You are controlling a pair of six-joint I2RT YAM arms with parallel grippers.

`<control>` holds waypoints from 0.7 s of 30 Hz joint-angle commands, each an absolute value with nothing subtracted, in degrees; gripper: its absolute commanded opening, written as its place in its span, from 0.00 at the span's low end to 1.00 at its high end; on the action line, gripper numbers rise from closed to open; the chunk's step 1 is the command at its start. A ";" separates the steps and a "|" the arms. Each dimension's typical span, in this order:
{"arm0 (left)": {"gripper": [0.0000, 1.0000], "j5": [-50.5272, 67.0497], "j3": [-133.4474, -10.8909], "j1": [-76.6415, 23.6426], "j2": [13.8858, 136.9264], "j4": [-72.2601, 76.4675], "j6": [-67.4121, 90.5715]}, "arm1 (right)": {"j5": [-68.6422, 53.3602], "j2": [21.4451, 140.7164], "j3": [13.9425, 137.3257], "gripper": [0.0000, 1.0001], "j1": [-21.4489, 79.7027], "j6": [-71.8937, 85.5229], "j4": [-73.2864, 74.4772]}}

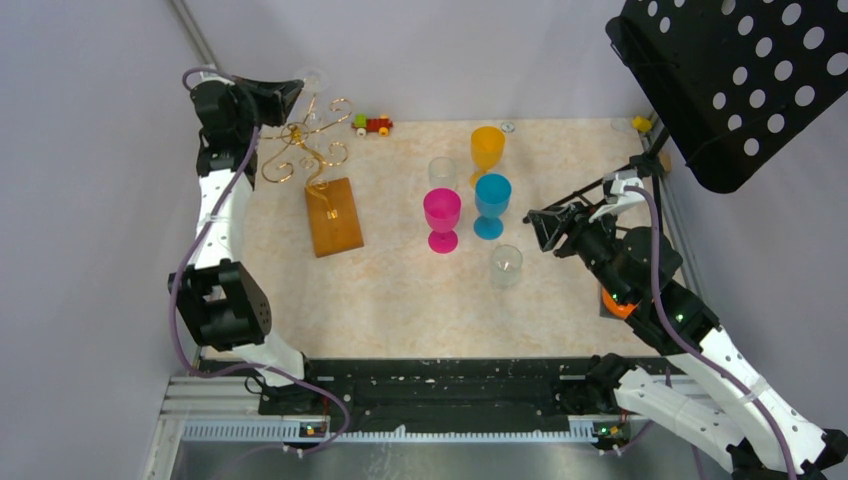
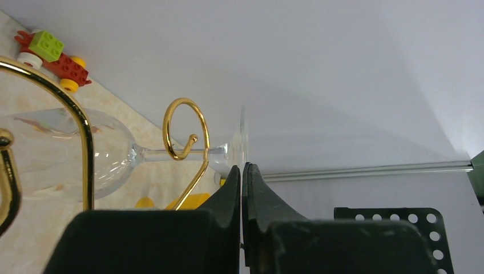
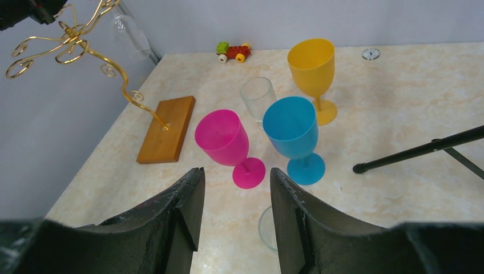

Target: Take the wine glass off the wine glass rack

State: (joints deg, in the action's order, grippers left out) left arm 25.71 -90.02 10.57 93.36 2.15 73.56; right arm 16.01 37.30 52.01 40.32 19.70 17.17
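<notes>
Two black left fingers are drawn together to a hairline slit. The thin rim of the foot of the wine glass, seen edge-on, runs straight down into that slit, so they look pinched on the foot disc. The glass is clear and smooth, with a rounded bowl and a slim stem. It hangs on the wine glass rack at the far left corner of the bench, its stem threaded through one curled gold loop.

The rack is bright gold wire, with spiral arms branching from a thin bent stem that rises from a flat rectangular slab of brown wood. That slab lies flat on the pale marbled bench (the wire top leans out toward the left wall).

Farther right, the right fingers are part open with nothing between them. They are dark, with scuffed inner faces, and sit above the bench on its right side.

Ahead of them stand three opaque goblets well apart from the rack:
- a pink goblet
- a blue goblet just beside it
- a yellow goblet behind

A clear tumbler stands among the three. A small toy train built of bricks sits at the far edge. A black perforated music stand looms over the right corner.
</notes>
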 commanded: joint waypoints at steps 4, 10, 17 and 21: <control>0.00 25.00 -92.01 11.42 87.01 1.72 69.35 | 15.77 37.61 52.12 0.47 40.01 19.91 14.97; 0.00 24.59 -90.90 12.86 84.44 0.13 67.33 | 15.21 38.21 52.38 0.47 39.99 20.18 14.67; 0.00 24.88 -90.09 15.41 82.65 -2.22 66.34 | 14.62 38.52 52.29 0.47 39.99 20.87 14.26; 0.00 25.40 -91.66 17.08 83.76 -2.57 65.90 | 14.51 38.58 52.36 0.47 39.97 21.13 14.30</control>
